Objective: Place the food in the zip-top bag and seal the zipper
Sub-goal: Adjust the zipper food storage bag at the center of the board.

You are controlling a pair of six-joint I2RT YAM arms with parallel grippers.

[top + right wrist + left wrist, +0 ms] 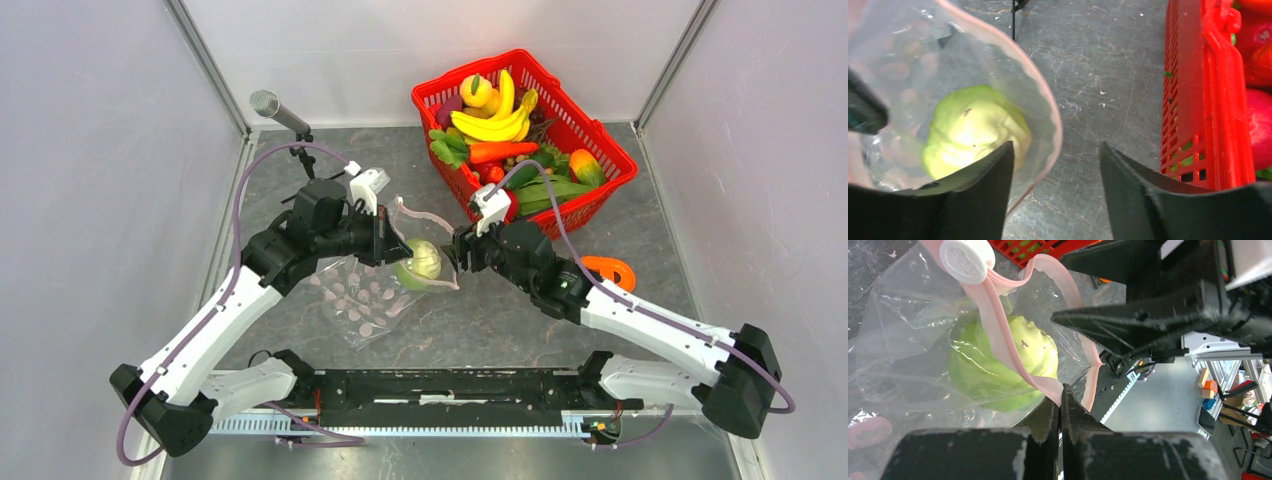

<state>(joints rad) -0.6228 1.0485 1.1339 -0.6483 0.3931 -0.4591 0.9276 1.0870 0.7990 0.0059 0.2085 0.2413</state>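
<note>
There is one piece in so far: the pale green cabbage point(420, 262) sits inside the zip-top bag point(365, 295), which lies on the desk point(500, 320) with its mouth raised. The left gripper point(1060, 400) has its jaws closed on the pink zipper point(998, 325). The right gripper point(1055, 160) stands at the mouth, its jaws apart and holding nothing. The banana bunch point(495, 125), the carrot point(503, 151) and the rest lie in the red basket point(590, 195). I judge the task barely begun, with the bag not yet sealed.
</note>
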